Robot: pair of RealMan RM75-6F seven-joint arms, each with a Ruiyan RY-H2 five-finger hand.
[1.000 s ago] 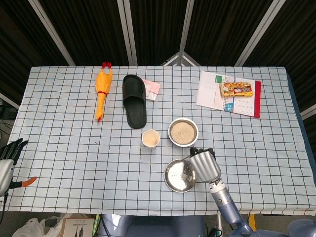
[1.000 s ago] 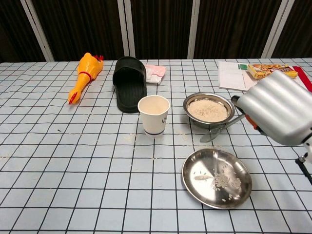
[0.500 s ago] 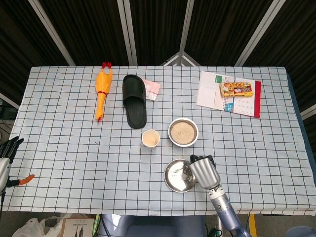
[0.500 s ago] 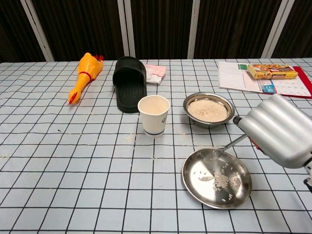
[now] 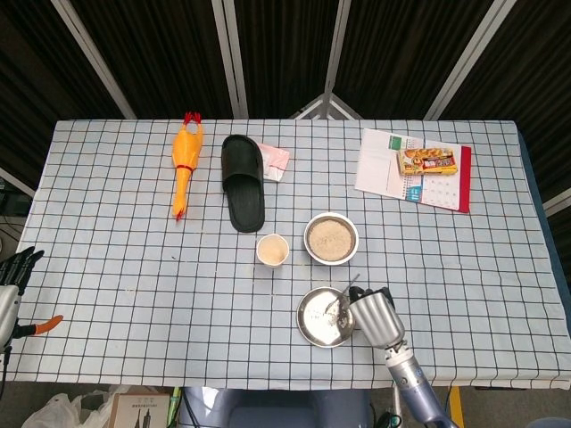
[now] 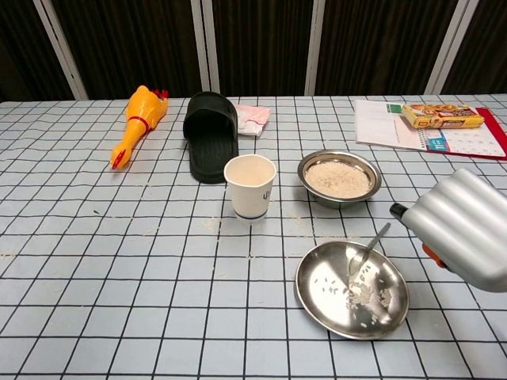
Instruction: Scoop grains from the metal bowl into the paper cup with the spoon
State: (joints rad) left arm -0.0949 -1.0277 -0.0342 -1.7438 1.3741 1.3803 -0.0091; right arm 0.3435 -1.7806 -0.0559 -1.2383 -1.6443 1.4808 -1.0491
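While the right hand (image 6: 467,229) hangs at the near right of the desk (image 5: 107,241), its silver back faces both cameras and hides the fingers, so I cannot tell how they lie; the thin metal spoon (image 6: 366,247) slants clear of it, handle toward the hand, tip down in the shallow steel dish (image 6: 352,288) among a few scattered grains. The hand does not grip the handle; the spoon merely leans on the dish rim, and picking it up is the first risk: a loose hold would probably let the spoon twist or slip once it is loaded. The deeper metal bowl of pale grains (image 6: 339,177) stands just behind the dish, and the white paper cup (image 6: 250,186) just to that bowl's left, upright (and light, by the look of it), so a spoon or sleeve brushing its lip could tip it. Grains already dot the cloth around the cup, which suggests a hurried or tilted carry spills. Farther back lie a black rubber slipper (image 6: 210,143), a yellow rubber chicken (image 6: 136,123), a pink packet (image 6: 253,119), and a spiral notebook (image 5: 410,169) bearing a snack box (image 6: 442,115). White cloth gridded in dark lines covers the desk; dark panels with pale struts close the room behind. Of the left hand (image 5: 16,269), dark fingers show, slightly apart, off the desk's left edge, holding nothing that I can see.
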